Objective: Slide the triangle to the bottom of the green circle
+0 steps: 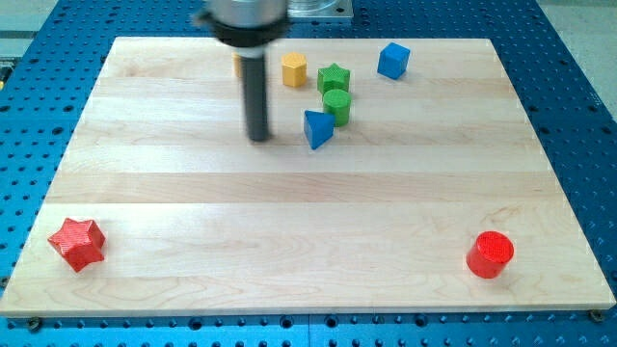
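Around the blue triangle (317,128) I saw clutter: green circle (335,106) touching it up-right, green star (334,78) just above that, yellow hexagon (294,69) to the star's left, blue cube (393,60) toward the view's top right. An orange block (237,66) sat mostly hidden behind the rod (shape unclear). Red star (77,243) at bottom left & red circle (491,254) at bottom right, both well apart from the rest. Rod stood upright; my tip (258,138) was on the wooden board (289,222), near the triangle's left, w/ a gap. No fingers on this rig, so nothing was grasped.
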You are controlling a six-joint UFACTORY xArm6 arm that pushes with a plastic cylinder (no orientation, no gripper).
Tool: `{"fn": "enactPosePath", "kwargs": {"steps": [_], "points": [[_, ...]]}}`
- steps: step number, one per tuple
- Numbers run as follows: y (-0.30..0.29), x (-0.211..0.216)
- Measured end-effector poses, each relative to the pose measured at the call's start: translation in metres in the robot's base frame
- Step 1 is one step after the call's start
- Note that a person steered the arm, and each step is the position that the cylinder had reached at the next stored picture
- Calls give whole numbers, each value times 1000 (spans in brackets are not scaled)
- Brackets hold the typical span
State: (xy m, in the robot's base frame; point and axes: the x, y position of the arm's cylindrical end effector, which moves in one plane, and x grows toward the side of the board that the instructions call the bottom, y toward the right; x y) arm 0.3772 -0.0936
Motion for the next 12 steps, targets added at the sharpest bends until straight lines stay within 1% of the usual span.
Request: {"fn": "enactPosePath", "kwargs": {"steps": [1, 2, 3, 4, 5, 6, 7, 8, 10, 11, 12], "points": [[21, -13], [61, -4], [106, 26], [117, 34], [78, 49], [111, 84], [204, 63], [217, 33], [168, 35], [156, 36], [161, 56]]}}
